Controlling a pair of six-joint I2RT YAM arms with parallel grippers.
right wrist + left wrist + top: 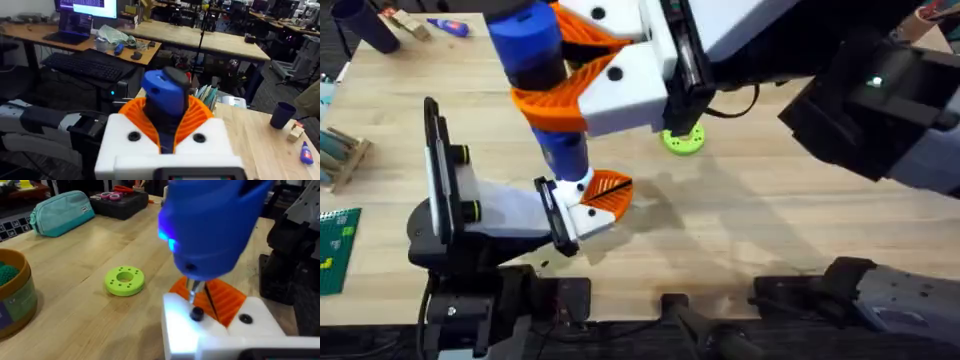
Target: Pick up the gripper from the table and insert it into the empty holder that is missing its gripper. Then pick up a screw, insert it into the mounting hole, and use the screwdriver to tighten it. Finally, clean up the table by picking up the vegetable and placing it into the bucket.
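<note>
— Overhead, what stands largest?
— The holder [470,205] at the table's [770,230] left, the gripper [600,195] seated on its end.
— And the screwdriver [545,80]?
— Clamped upright in the right gripper [560,75], tip on a screw [196,313].

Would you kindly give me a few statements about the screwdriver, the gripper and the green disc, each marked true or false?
1. The right gripper clamps the screwdriver. True.
2. The screwdriver lies flat on the table. False: it is held roughly upright, tip down.
3. Its bit meets a black screw on the gripper in the holder. True.
4. The green disc sits on the holder. False: it lies on the table, apart.
</note>
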